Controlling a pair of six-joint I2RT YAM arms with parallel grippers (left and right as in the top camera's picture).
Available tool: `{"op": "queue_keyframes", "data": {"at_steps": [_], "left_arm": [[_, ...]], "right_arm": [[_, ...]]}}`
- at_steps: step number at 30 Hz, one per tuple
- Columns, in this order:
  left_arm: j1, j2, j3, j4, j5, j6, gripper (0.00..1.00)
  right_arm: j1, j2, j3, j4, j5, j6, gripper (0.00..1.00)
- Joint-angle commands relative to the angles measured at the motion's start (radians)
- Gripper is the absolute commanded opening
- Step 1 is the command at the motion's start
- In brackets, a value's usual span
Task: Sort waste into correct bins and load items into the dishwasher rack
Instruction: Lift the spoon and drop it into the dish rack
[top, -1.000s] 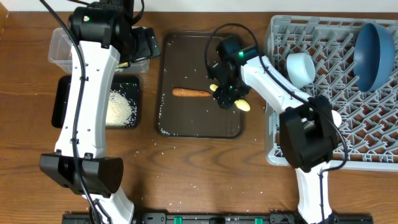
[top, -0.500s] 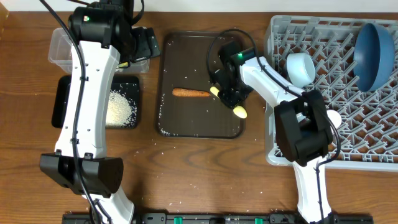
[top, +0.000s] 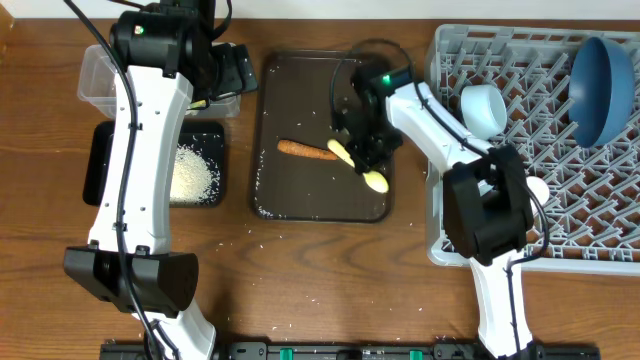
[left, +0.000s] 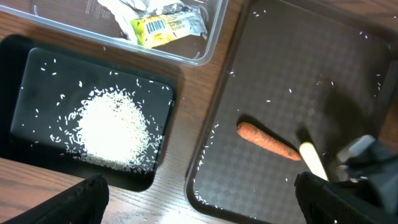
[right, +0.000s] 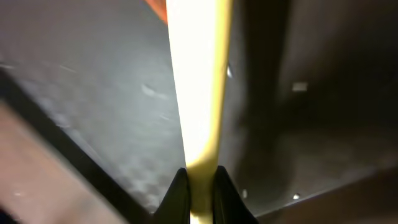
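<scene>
Shifted left since 1 second earlier, the spoon (top: 374, 180) sat pinched in the closed right pincer (top: 360, 158) over the brown tray (top: 300, 90), one end beside the carrot (top: 305, 150) (likely gripped for carrying to the rack (top: 600, 200)). The left pincer (top: 228, 72) hung wide by the tub (top: 95, 70).

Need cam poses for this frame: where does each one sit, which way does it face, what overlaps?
Overhead: fixed above the table, facing straight down; both arms, serving tray, dishwasher rack in frame.
Left wrist: on the left arm, raised, facing down at black tray, clear tub, carrot; open left gripper, fingertips in the bottom corners.
Right wrist: low over the serving tray, facing along the right gripper, shut on the spoon.
Shared: all three show the spoon.
</scene>
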Motion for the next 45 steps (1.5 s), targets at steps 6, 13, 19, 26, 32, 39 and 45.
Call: {"op": "queue_keyframes", "data": {"at_steps": [6, 13, 19, 26, 32, 39, 45], "left_arm": [[0.002, 0.007, 0.006, -0.003, -0.020, -0.002, 0.98], [0.002, 0.007, 0.006, -0.003, -0.020, -0.002, 0.98], [0.002, 0.007, 0.006, -0.003, -0.020, -0.002, 0.98], [0.002, 0.007, 0.006, -0.003, -0.020, -0.002, 0.98], [0.002, 0.007, 0.006, -0.003, -0.020, -0.002, 0.98], [0.002, 0.007, 0.006, -0.003, -0.020, -0.002, 0.98], [0.002, 0.007, 0.006, -0.003, -0.020, -0.002, 0.98]], "right_arm": [[-0.053, -0.165, 0.172, -0.052, -0.091, 0.087, 0.01], [-0.201, -0.285, 0.172, -0.064, 0.057, 0.268, 0.01], [-0.351, -0.307, 0.171, -0.102, 0.216, 0.330, 0.01], [-0.476, -0.305, 0.126, -0.108, 0.517, 0.403, 0.01], [-0.533, -0.305, 0.061, -0.031, 0.554, 0.356, 0.04], [-0.564, -0.304, -0.064, 0.061, 0.595, 0.344, 0.17], [-0.576, -0.304, -0.104, 0.089, 0.589, 0.386, 0.28]]}}
